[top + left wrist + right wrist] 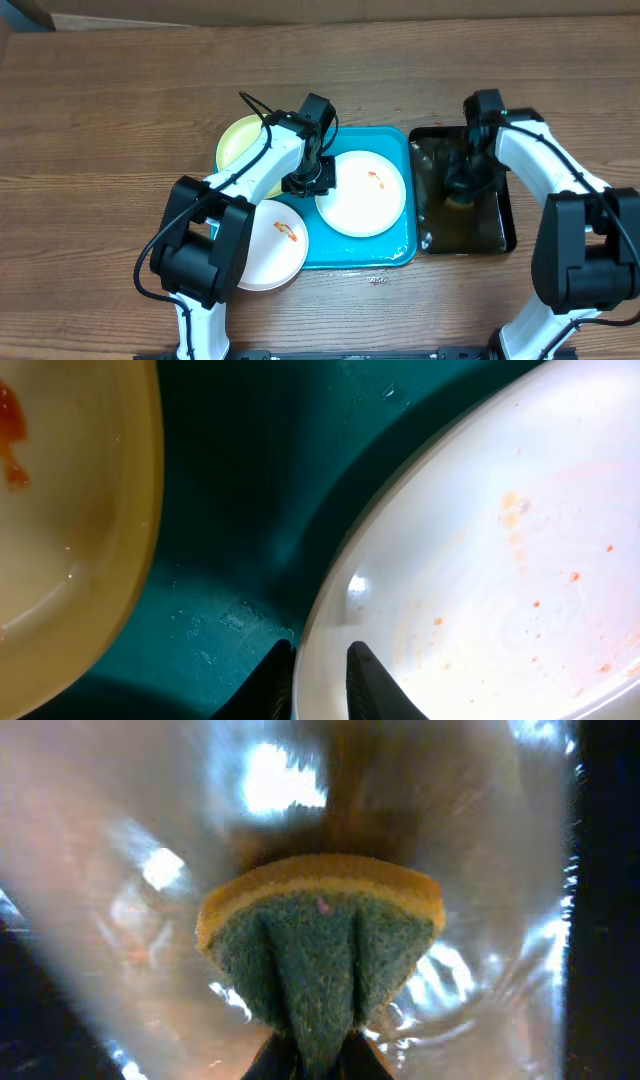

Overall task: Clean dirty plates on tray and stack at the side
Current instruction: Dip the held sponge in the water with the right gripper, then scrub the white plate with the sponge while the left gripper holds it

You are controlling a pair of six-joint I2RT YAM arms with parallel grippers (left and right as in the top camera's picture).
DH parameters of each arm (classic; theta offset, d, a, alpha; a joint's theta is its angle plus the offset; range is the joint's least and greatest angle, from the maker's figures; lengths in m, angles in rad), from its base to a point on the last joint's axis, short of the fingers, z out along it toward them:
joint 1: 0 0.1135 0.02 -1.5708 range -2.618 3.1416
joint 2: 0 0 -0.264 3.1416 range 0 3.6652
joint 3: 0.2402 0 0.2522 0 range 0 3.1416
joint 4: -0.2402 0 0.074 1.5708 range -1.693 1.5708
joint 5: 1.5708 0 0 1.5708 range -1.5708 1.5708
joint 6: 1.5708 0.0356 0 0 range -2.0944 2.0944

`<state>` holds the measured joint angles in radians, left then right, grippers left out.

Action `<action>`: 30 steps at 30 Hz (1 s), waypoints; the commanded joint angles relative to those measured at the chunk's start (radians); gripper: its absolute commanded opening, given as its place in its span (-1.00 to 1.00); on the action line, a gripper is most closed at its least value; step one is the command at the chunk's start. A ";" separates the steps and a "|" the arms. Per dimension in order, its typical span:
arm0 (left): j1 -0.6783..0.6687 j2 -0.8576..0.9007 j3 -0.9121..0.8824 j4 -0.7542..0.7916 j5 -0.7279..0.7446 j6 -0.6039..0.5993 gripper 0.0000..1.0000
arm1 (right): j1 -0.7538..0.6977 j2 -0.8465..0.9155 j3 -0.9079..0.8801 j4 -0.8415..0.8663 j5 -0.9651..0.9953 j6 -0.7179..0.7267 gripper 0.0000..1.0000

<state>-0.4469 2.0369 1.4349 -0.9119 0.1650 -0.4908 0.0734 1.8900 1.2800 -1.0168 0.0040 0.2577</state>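
On the turquoise tray (pixel 395 255) lies a white plate (pixel 362 200) with a small orange smear. My left gripper (pixel 318 181) is at this plate's left rim. In the left wrist view its two fingers (pixel 282 682) straddle the rim of the white plate (pixel 480 560), one outside and one inside. A second white plate (pixel 270 250) with a smear overlaps the tray's left front corner. A lime green plate (pixel 243 142) sits at the back left, partly under the arm. My right gripper (pixel 462 182) is shut on a sponge (pixel 320 935).
The black tray (pixel 495 235) right of the turquoise one holds brownish water, and the sponge hangs over it. In the left wrist view a yellowish plate (pixel 70 530) with a red smear fills the left side. Bare wooden table surrounds both trays.
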 commanded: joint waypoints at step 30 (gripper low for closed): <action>0.000 -0.008 0.022 0.013 -0.100 0.050 -0.92 | 0.050 -0.027 0.171 -0.086 0.095 0.103 -0.92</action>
<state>-0.4473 2.0369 1.4357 -0.8890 0.1432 -0.4744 0.1154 1.8900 1.4273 -1.1172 0.1055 0.2832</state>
